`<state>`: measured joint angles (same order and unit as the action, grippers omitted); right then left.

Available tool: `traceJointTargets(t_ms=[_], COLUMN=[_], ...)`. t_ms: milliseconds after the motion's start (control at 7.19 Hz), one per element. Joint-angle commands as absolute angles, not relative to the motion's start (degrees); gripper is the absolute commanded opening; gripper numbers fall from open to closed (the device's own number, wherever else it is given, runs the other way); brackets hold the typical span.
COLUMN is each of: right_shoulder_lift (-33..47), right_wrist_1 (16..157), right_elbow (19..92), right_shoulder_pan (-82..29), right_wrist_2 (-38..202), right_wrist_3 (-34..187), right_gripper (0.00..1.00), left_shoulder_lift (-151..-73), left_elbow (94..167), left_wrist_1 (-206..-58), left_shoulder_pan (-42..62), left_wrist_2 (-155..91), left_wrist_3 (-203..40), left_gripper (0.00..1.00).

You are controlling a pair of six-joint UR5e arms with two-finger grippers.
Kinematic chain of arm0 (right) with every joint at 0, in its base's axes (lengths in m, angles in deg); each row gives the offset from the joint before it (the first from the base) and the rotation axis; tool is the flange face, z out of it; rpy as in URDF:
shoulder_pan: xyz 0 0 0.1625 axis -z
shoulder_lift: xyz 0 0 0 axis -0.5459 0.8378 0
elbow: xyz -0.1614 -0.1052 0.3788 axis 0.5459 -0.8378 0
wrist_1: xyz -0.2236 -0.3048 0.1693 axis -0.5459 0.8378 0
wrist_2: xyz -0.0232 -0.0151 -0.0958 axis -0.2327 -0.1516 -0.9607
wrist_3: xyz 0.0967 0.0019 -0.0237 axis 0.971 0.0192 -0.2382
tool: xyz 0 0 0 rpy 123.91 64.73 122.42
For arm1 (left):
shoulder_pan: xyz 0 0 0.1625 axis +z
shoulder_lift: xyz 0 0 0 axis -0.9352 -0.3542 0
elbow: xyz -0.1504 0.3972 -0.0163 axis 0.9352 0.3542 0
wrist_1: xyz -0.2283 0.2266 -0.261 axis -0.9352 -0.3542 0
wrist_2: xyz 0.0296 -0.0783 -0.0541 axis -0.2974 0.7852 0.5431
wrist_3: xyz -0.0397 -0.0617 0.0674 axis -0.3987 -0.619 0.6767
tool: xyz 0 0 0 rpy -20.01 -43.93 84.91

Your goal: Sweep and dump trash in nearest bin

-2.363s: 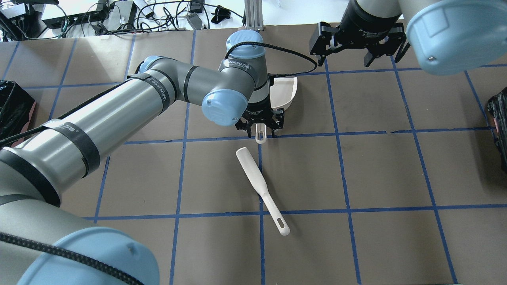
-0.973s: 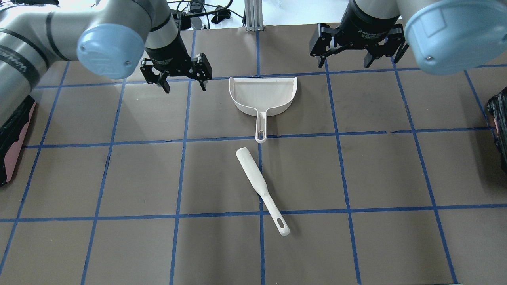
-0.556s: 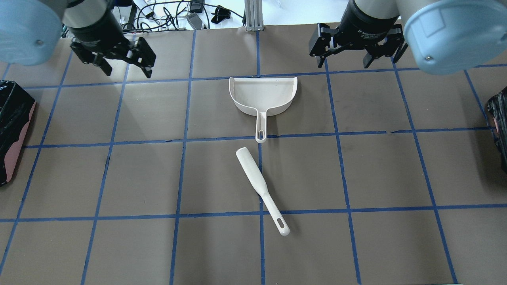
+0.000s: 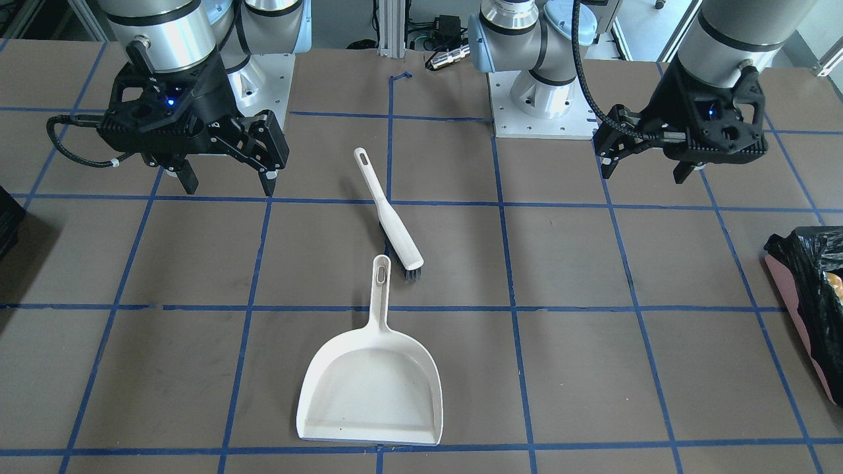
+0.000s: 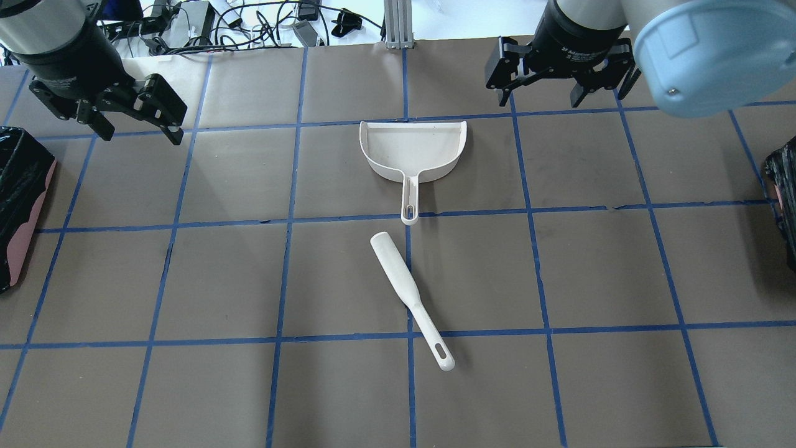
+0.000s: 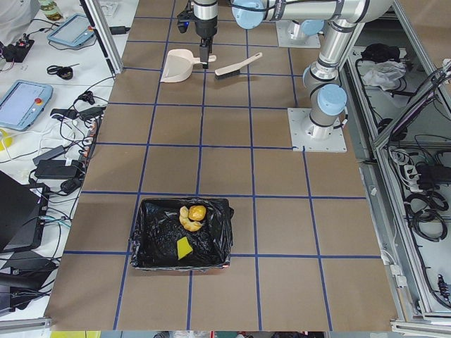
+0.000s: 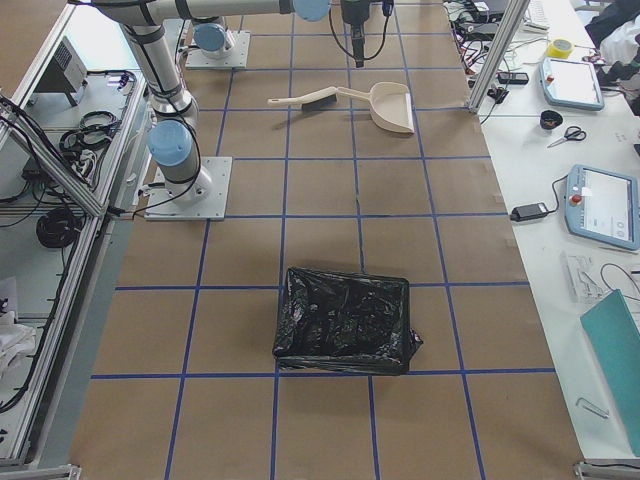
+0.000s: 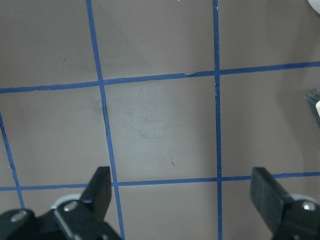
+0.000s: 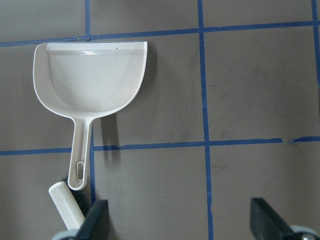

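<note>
The trash, an orange-brown lump point(image 6: 192, 213) and a yellow wedge point(image 6: 184, 247), lies inside the bin point(image 6: 144, 239), which is pink-sided and lined with black plastic. That bin sits at the table's left end point(image 5: 25, 205) point(image 4: 800, 299). My left gripper point(image 5: 140, 134) point(image 4: 642, 172) point(image 8: 182, 195) hangs open and holds nothing above bare table, between the bin and the dustpan. My right gripper point(image 5: 540, 98) point(image 4: 229, 186) point(image 9: 181, 220) is also open with nothing in it, to the right of the white dustpan point(image 5: 413, 149) point(image 9: 90, 77).
The dustpan point(image 4: 370, 392) lies flat near the table's middle, with nothing in it. A white brush point(image 5: 404, 289) point(image 4: 388, 214) lies just in front of its handle. A second black-bagged container point(image 5: 785, 199) point(image 7: 345, 320) stands at the right end.
My left arm has pulled away from the dustpan's handle and swung far left toward the bin. The dustpan, brush and right arm have not moved.
</note>
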<state>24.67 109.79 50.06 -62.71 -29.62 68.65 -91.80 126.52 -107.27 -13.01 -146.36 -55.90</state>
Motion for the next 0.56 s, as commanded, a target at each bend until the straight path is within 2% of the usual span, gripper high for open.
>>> traceJointTargets(t_ms=[0,417], right_shoulder_lift=[24.7,24.7], right_wrist_1=[109.7,109.7], right_elbow=[50.1,50.1], right_shoulder_pan=[-62.7,-62.7], right_wrist_2=[-29.7,-29.7], right_wrist_3=[68.7,68.7], right_gripper=[1.00,1.00], left_shoulder_lift=[-90.2,-90.3], left_elbow=[126.4,126.9], left_wrist_1=[-107.4,-107.6], left_shoulder_pan=[-14.2,-14.8], left_wrist_2=[-142.6,-142.8], left_wrist_3=[-62.2,-62.1], left_gripper=[1.00,1.00])
